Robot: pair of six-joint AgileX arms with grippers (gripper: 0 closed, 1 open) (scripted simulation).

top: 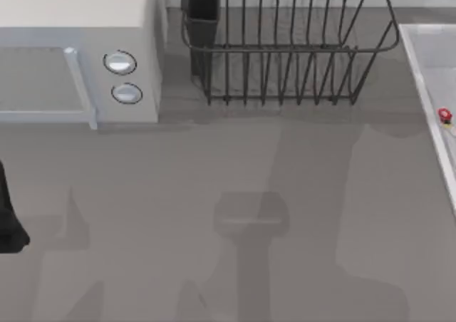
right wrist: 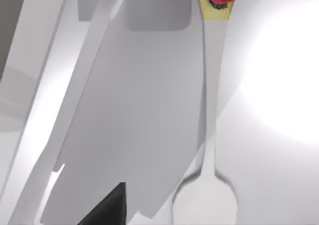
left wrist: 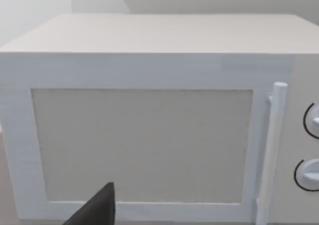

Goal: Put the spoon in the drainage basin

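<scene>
We see a dark tip of our right end effector (right wrist: 107, 207) low over the pale sink floor, and we cannot tell whether it is wide or narrow; it appears to hold nothing. The spoon (top: 445, 117) lies inside the sink at the counter's right edge, just inside the rim, so we judge the task not yet done. Our left end effector (left wrist: 97, 210) idles facing the microwave (top: 78, 23) at the left; its spread is also unclear. The wire rack (top: 285, 44) stands between.
</scene>
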